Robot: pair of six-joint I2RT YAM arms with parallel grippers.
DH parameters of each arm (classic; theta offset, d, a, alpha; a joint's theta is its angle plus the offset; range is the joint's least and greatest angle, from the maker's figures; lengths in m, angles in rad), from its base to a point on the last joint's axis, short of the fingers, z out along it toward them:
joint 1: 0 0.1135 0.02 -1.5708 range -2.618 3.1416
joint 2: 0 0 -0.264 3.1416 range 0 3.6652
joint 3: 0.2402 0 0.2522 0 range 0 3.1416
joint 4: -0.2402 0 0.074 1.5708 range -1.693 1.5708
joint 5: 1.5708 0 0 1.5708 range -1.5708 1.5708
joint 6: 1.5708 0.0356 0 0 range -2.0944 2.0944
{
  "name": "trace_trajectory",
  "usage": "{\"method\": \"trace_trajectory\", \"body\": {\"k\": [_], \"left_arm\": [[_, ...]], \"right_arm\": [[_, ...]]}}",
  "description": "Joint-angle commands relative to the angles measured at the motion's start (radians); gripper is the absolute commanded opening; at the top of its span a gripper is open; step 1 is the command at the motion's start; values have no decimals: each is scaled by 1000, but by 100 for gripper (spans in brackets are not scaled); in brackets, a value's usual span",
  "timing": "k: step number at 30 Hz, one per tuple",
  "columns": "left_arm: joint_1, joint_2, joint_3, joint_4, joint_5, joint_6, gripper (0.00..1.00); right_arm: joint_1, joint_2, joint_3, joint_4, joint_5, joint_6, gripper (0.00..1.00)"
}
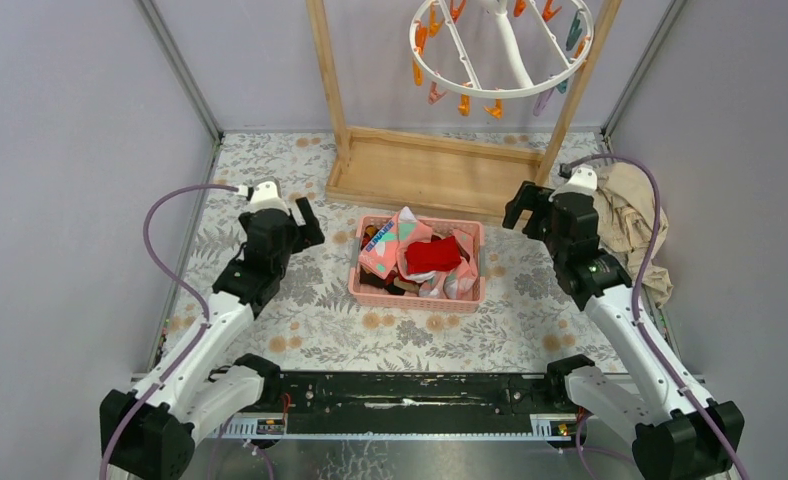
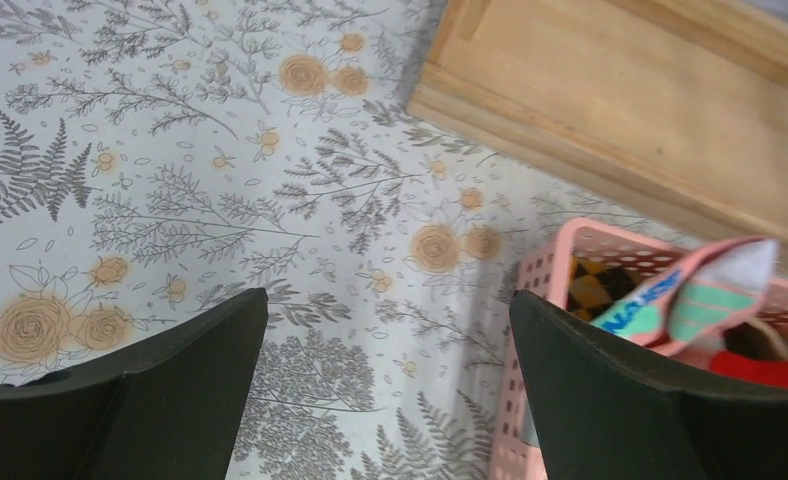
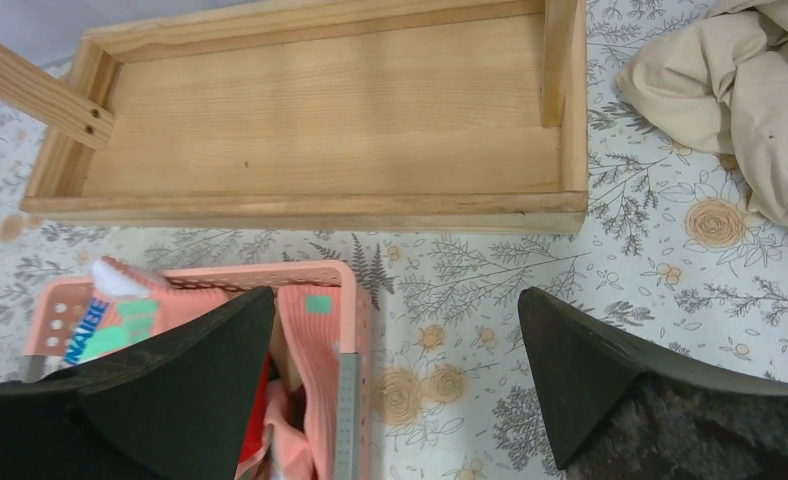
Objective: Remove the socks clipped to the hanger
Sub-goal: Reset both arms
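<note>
The round white hanger (image 1: 500, 45) hangs from the wooden frame at the top, its orange, teal and pink clips bare of socks. The socks lie heaped in the pink basket (image 1: 366, 291): a red one (image 1: 433, 255), pink patched ones (image 1: 388, 243) and a checked one (image 2: 592, 287). My left gripper (image 1: 306, 222) is open and empty, left of the basket. My right gripper (image 1: 522, 208) is open and empty, right of the basket. The left wrist view shows the basket's corner (image 2: 530, 275). The right wrist view shows its right rim (image 3: 350, 300) and a pink sock (image 3: 310, 320).
The wooden frame's base tray (image 1: 430, 172) stands behind the basket, its uprights (image 1: 327, 70) rising to the hanger. A crumpled beige cloth (image 1: 632, 215) lies at the right, behind my right arm. The table has a flowered cover (image 1: 310, 300).
</note>
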Motion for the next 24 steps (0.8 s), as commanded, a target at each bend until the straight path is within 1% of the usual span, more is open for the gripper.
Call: {"method": "trace_trajectory", "body": {"k": [1,4,5,7,9,11,15,17,19,21,22,23,24], "left_arm": [[16,37,-103,268,-88,105,98],[44,66,-164,383,-150,145,98],[72,74,-176,410,-156,140,98],[122,100,-194,457,-141,139,98],[170,149,-209,519,-97,157,98],[195,203,-219,587,-77,186,98],[230,300,-266,752,-25,249,98],[240,357,-283,830,-1,279,98],[258,413,-296,899,8,277,98],[290,469,-332,1010,67,267,98],[307,494,-346,1064,91,271,98],[316,502,-328,1037,114,266,98],[326,514,-337,1083,135,273,98]], "right_arm": [[-4,16,-108,292,62,-119,100],[-4,39,-278,550,119,-228,100],[-6,59,-322,604,181,-240,100],[-9,89,-418,718,224,-296,100],[-20,116,-497,855,246,-324,100],[-36,150,-554,988,262,-339,100],[-59,268,-586,1143,284,-341,100],[-70,340,-596,1232,281,-378,100],[-76,425,-607,1338,309,-387,100],[-94,497,-628,1416,299,-369,100],[-97,548,-650,1490,305,-364,100],[-101,589,-670,1571,308,-364,100],[-107,619,-677,1624,279,-374,100]]}}
